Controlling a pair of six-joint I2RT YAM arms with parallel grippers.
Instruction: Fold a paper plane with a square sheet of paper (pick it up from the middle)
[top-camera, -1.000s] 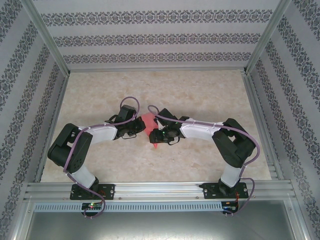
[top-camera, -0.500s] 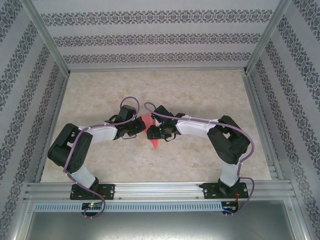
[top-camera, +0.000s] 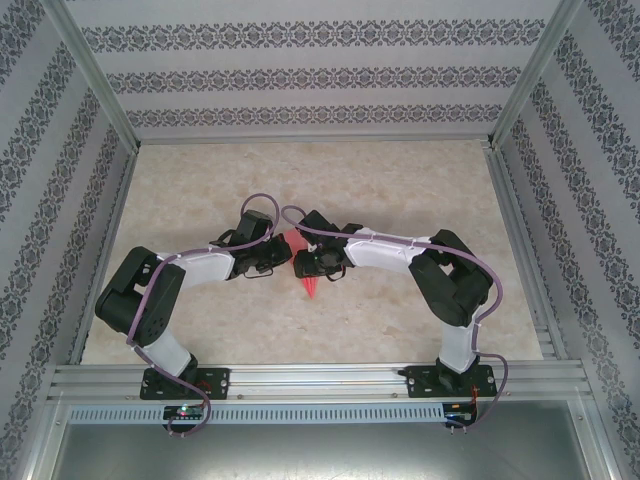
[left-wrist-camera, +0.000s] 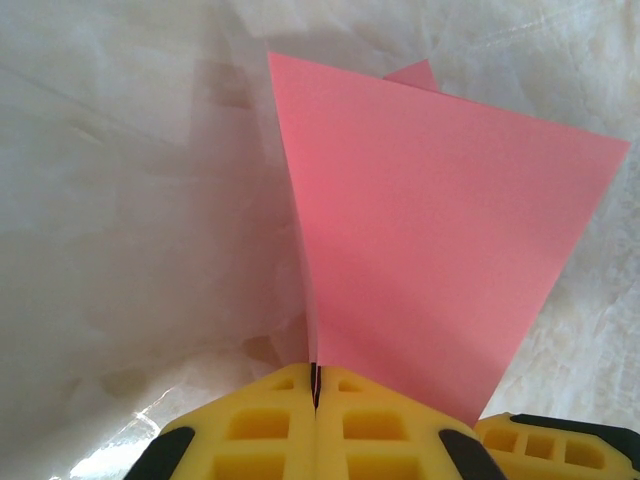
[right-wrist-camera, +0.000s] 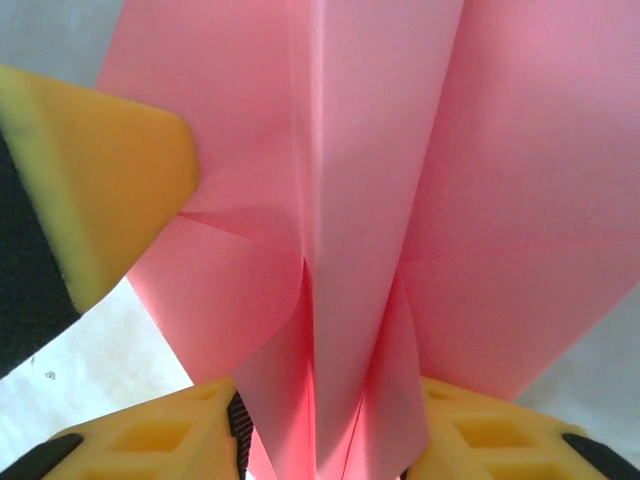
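Desk (top-camera: 400, 180) bare around work, nothing blocking. My arms meet mid-desk. Over last second right arm swung in toward left; paper now shows slimmer, point toward me, so likely late fold. Plane (top-camera: 309, 280) held up between grippers, off desk. Left gripper (left-wrist-camera: 315, 400) pinched tight on its edge. Right gripper (right-wrist-camera: 320, 440) has folded layers between fingers; clamped or loose, cannot tell. Left fingertip (right-wrist-camera: 90, 190) crowds right's view; risk: tugging apart tears crease.

No readable text, labels, numbers or signs anywhere
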